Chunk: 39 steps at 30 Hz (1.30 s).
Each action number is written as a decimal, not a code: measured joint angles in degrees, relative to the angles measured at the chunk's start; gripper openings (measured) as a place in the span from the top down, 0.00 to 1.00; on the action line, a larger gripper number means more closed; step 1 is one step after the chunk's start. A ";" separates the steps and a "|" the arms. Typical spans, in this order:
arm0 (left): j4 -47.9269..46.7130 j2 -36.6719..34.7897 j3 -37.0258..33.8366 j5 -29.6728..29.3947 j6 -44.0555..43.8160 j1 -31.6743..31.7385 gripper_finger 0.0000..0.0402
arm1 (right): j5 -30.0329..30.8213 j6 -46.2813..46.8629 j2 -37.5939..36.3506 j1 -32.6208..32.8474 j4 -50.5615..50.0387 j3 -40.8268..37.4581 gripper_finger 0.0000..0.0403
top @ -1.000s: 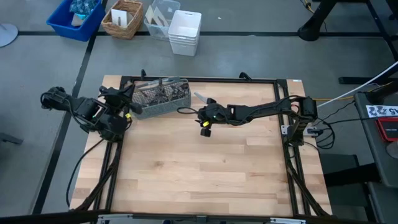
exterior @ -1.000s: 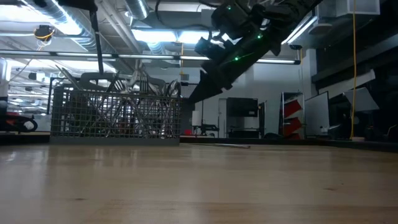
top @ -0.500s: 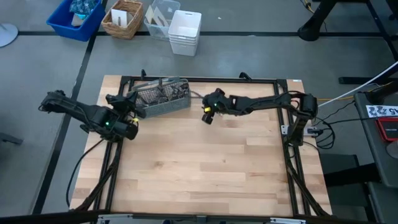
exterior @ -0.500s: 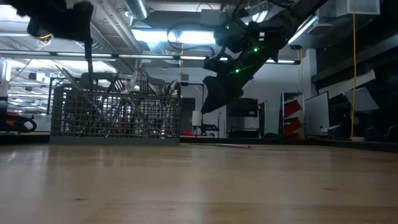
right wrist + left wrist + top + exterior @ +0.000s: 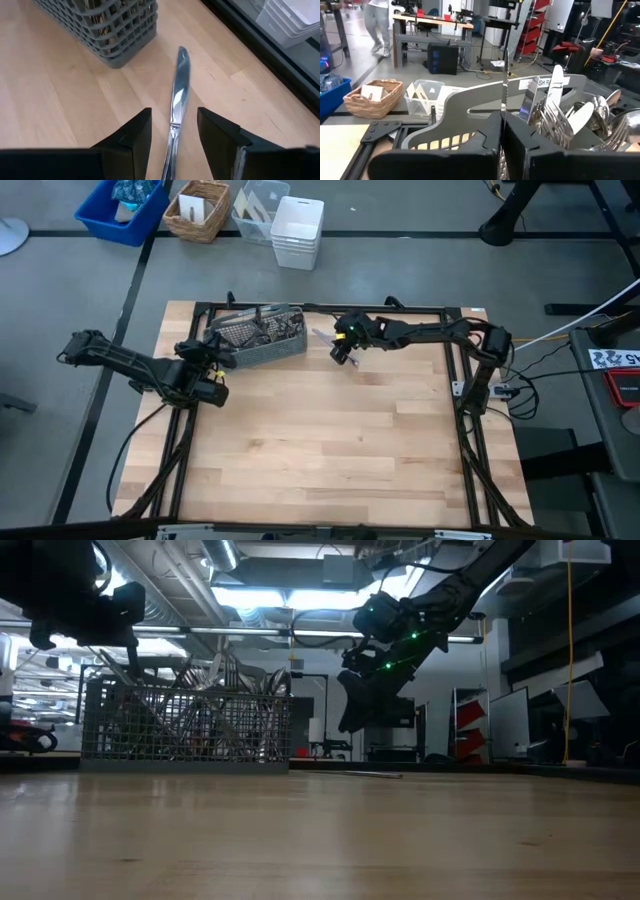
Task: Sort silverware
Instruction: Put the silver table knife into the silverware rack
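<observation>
The grey wire-mesh caddy [image 5: 258,337] stands near the table's far edge, packed with silverware [image 5: 570,117] standing upright. My left gripper [image 5: 213,363] is at the caddy's near left corner, shut on a knife [image 5: 502,80] that shows edge-on in the left wrist view. A second knife [image 5: 177,95] lies flat on the wood just right of the caddy [image 5: 107,25]. My right gripper [image 5: 172,130] hangs open above that knife's handle end, slanting down, one finger on each side and clear of it. My left gripper pinches the knife between its two shut fingers [image 5: 470,137]. The serrated blade [image 5: 503,70] sticks out past the fingertips along the line of the fingers, thin edge toward the camera. The fingers hide which part of the knife they are on. The knife is clear of the table.
Black frame rails [image 5: 320,308] run around the table's far and side edges. On the floor beyond the far edge stand a blue bin [image 5: 120,205], a wicker basket [image 5: 198,210] and white stacked bins [image 5: 297,230]. The table's near half is bare wood [image 5: 330,450].
My left gripper has come down beside the caddy's near left corner, rolling its wrist, with the knife still in it. My right gripper has swung toward the far edge and now hangs over the knife lying on the table, still open.
</observation>
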 joint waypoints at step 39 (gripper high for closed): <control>16.51 -0.33 3.64 8.48 12.49 -9.84 0.75 | -3.16 4.68 8.58 -3.47 -1.54 0.15 0.61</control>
